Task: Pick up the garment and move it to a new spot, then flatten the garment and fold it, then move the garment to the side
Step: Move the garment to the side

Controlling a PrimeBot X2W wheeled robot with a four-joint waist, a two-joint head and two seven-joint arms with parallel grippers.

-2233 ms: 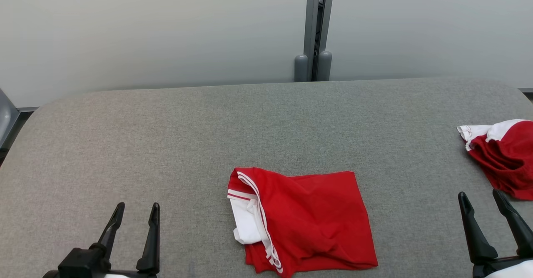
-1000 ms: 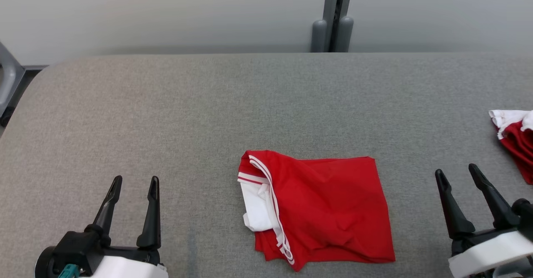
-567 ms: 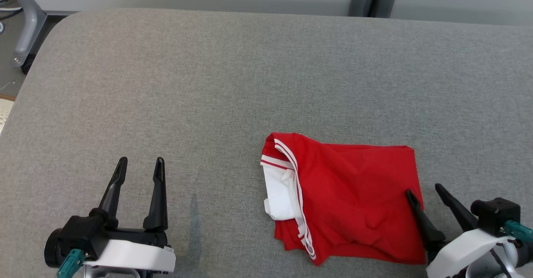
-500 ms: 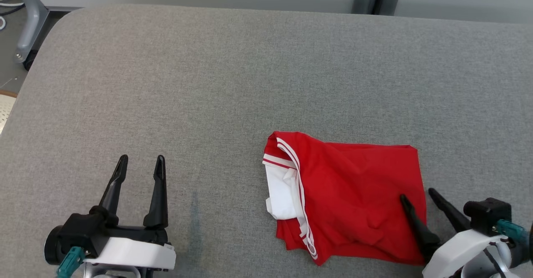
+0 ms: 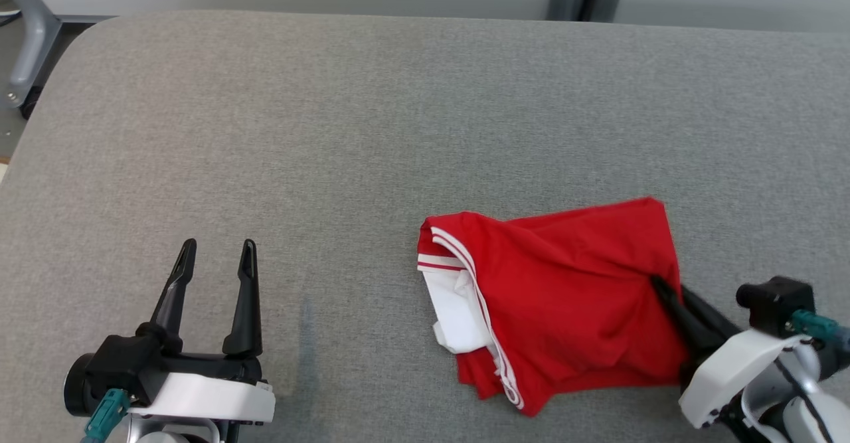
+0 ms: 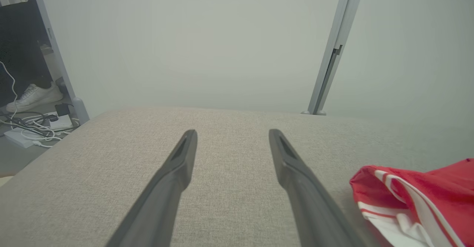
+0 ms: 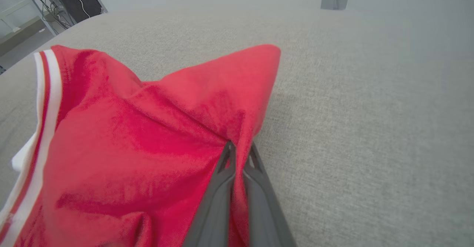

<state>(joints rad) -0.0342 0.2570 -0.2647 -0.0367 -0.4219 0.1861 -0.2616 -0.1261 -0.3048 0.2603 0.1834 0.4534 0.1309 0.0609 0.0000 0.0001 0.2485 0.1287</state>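
Garment (image 5: 558,297) is pinched at its right edge by the closed right gripper (image 5: 659,283), tips hidden in cloth; the left gripper (image 5: 214,252) is spread wide, empty.

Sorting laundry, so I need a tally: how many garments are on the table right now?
1. The red garment lies right of centre on the grey table, its right edge pinched in the shut right gripper. Others may lie outside the views.

i'm seeing a robotics lab bay here, i'd say: grey fabric worktop (image 5: 332,131), plain pale partition panels (image 6: 185,36) on a grey metal post (image 6: 329,54) behind it, loose cables (image 6: 26,124) on the floor (image 6: 22,158) beside.
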